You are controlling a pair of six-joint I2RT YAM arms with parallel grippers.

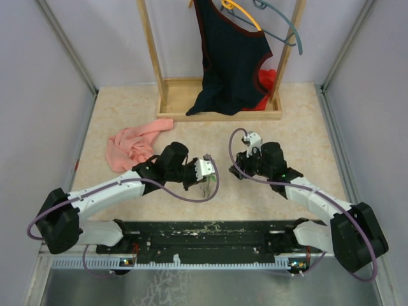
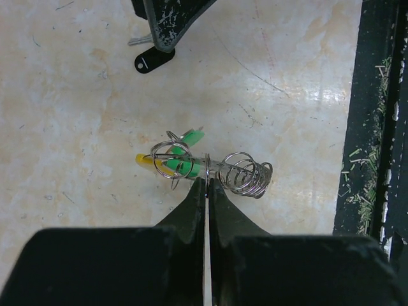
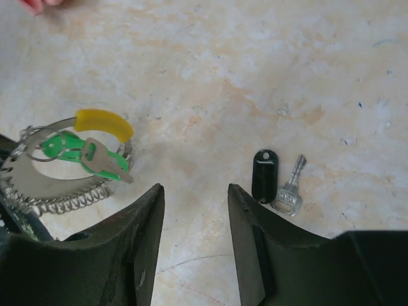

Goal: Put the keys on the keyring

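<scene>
My left gripper [image 2: 207, 182] is shut on the keyring [image 2: 245, 173], a thin wire loop with a coiled spring stretch and a yellow piece [image 3: 105, 122], and holds it well above the table. A green tag [image 3: 76, 150] hangs on the ring with a metal key beside it. In the top view the left gripper [image 1: 207, 177] is at the table's middle. My right gripper [image 3: 194, 191] is open and empty. It hovers just left of a black tag [image 3: 264, 173] joined to a silver key [image 3: 290, 191], which lie flat on the table. The tag also shows in the left wrist view [image 2: 153, 60].
A pink cloth [image 1: 134, 145] lies at the left of the table. A wooden rack [image 1: 220, 105] with a dark top and hangers stands at the back. A black rail [image 2: 376, 140] runs along the near edge.
</scene>
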